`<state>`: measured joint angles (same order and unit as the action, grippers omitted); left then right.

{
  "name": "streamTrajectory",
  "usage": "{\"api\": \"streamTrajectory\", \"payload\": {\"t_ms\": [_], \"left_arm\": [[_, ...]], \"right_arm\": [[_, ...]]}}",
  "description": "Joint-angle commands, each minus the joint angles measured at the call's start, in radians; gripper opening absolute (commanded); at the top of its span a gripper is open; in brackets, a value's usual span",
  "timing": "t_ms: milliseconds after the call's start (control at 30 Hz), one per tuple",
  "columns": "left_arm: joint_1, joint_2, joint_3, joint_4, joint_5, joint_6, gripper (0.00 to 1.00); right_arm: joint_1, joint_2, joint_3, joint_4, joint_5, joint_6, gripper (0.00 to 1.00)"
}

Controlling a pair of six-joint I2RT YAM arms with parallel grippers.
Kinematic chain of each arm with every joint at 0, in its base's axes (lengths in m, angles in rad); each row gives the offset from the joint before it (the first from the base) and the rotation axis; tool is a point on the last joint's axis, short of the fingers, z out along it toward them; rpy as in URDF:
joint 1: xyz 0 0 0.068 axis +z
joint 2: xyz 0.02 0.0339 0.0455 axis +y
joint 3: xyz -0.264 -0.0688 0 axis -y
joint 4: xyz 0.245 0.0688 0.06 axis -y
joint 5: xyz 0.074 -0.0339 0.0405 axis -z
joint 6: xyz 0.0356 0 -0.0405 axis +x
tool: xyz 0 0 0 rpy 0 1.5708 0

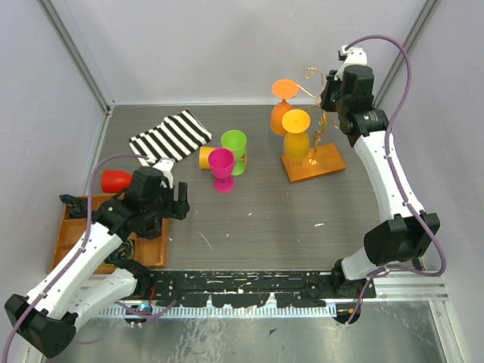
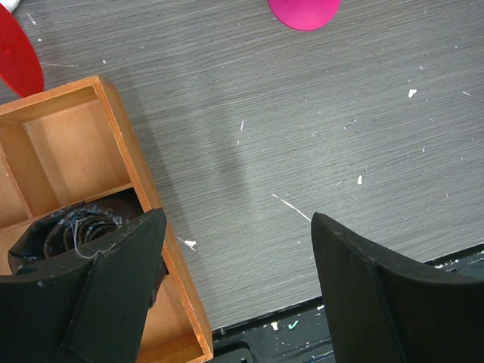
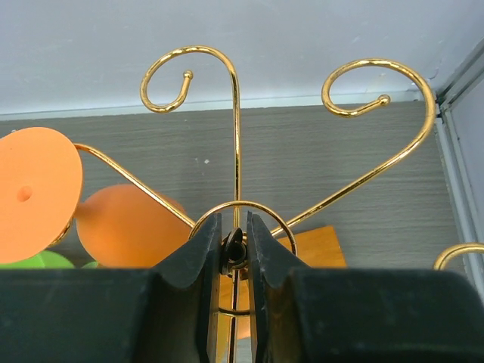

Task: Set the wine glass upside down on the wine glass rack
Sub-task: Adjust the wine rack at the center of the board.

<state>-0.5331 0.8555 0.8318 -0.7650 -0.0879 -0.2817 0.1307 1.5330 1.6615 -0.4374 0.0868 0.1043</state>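
The wine glass rack [image 1: 314,162] stands at the back right: gold wire on an orange-brown wooden base. An orange glass [image 1: 283,106] and a yellow glass [image 1: 296,136] hang on it upside down. My right gripper [image 1: 330,97] is over its top. In the right wrist view the gripper [image 3: 234,227] is shut on the dark knob at the hub of the gold arms [image 3: 236,113]. A pink glass [image 1: 221,168] and a green glass [image 1: 234,149] stand mid-table. My left gripper [image 1: 172,206] hangs open and empty [image 2: 236,219] over the table beside the tray.
A compartmented wooden tray [image 1: 76,227] lies front left, its rim [image 2: 128,151] under my left finger, with a black tangle [image 2: 76,227] in it. A red glass [image 1: 116,180] lies behind it. A striped cloth [image 1: 170,136] and a lying yellow glass [image 1: 204,157] are at the back.
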Motion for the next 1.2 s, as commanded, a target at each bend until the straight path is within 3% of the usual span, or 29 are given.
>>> {"api": "streamTrajectory", "payload": {"t_ms": [0,200,500,633,933,1167], "left_arm": [[-0.002,-0.003,0.002,0.018,-0.003,-0.002,0.85],[-0.002,-0.003,0.003,0.018,-0.003,-0.002,0.85],[-0.002,-0.005,0.0,0.017,-0.003,-0.003,0.85],[-0.002,-0.005,0.001,0.017,-0.003,-0.002,0.85],[-0.002,-0.01,0.0,0.018,-0.003,-0.003,0.85],[-0.002,-0.011,-0.001,0.019,0.002,-0.002,0.85]], "right_arm": [[0.073,-0.118,-0.013,0.128,0.032,0.096,0.01],[0.104,-0.169,-0.048,0.17,0.076,0.141,0.01],[0.173,-0.163,-0.061,0.195,0.311,0.245,0.01],[0.229,-0.134,-0.024,0.187,0.451,0.257,0.01],[0.317,-0.024,0.099,0.131,0.609,0.299,0.01],[0.322,-0.029,0.057,0.144,0.617,0.315,0.01]]}}
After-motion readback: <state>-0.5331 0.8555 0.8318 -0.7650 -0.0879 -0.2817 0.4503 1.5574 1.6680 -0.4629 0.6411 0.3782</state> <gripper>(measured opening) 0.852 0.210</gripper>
